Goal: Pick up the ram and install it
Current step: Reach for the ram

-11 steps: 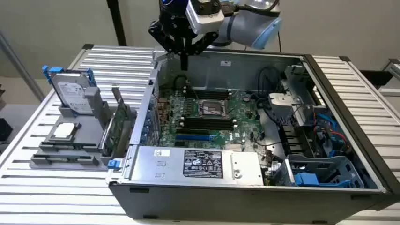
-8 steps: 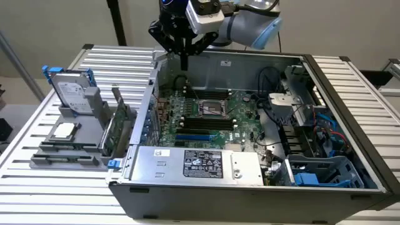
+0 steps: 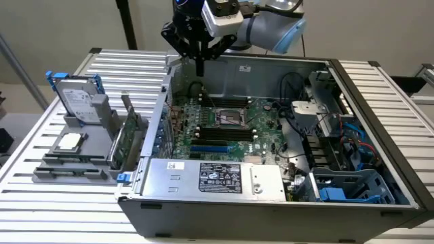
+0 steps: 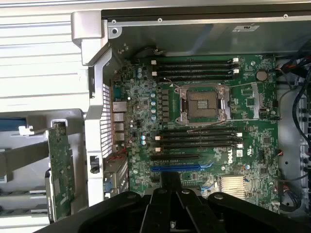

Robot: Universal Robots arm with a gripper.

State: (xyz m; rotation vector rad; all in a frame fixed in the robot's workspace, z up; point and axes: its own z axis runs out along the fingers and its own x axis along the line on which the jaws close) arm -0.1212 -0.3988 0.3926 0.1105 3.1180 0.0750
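Slatted white table (image 3: 379,91), open grey computer case (image 3: 271,213) — black gripper (image 3: 200,60) empty above green motherboard (image 3: 261,114).

Case (image 3: 271,219) on table (image 3: 379,91). Motherboard (image 3: 261,114) inside case, socket (image 3: 229,118) mid-board. Power supply (image 3: 210,178) along near wall. Rack (image 3: 68,170) on exterior view's left of case: hard drive (image 3: 76,99) at far end, expansion card (image 3: 127,137) nearest case. Gripper (image 3: 200,55) above case's far corner that side, nothing held beneath.

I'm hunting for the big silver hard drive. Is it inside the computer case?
No, the hard drive stands in a grey rack outside the computer case.
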